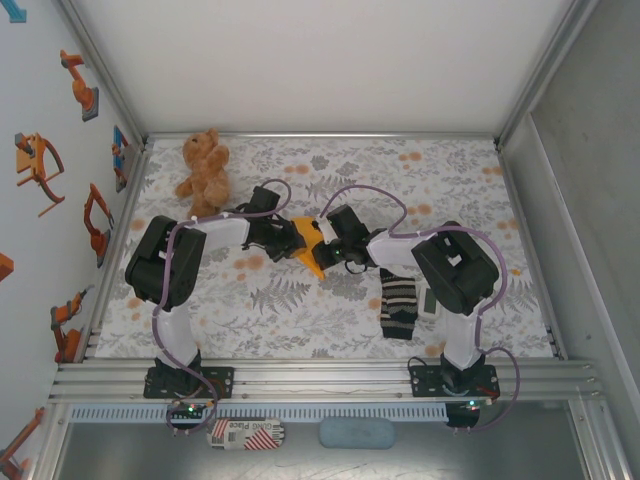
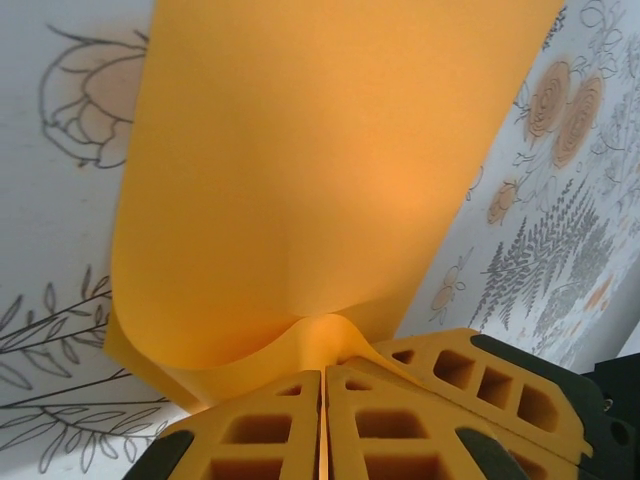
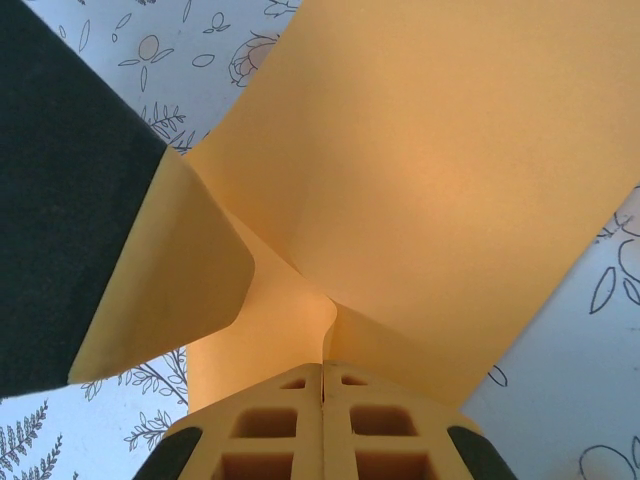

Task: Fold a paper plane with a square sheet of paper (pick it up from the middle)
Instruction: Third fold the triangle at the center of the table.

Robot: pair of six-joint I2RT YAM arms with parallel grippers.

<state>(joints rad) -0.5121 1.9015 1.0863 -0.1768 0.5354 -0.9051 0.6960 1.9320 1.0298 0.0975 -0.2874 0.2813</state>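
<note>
The square sheet of paper [image 1: 311,254] is orange-yellow. It is held up at the table's middle, bent and creased, with a pointed corner toward the near side. I cannot tell whether it has the form of a paper plane. My left gripper [image 1: 291,238] is shut on its left part; in the left wrist view the paper [image 2: 300,180] bulges up from the pinch at the left gripper [image 2: 322,378]. My right gripper [image 1: 328,248] is shut on its right part. From the right wrist the sheet [image 3: 450,170] fans out above the right gripper [image 3: 322,368], with the left gripper's finger [image 3: 170,275] close by.
A brown teddy bear [image 1: 203,170] sits at the back left. A striped black-and-white sock [image 1: 398,305] and a small white device [image 1: 428,300] lie near the right arm. Walls close in the flowered table [image 1: 300,320] at left, back and right.
</note>
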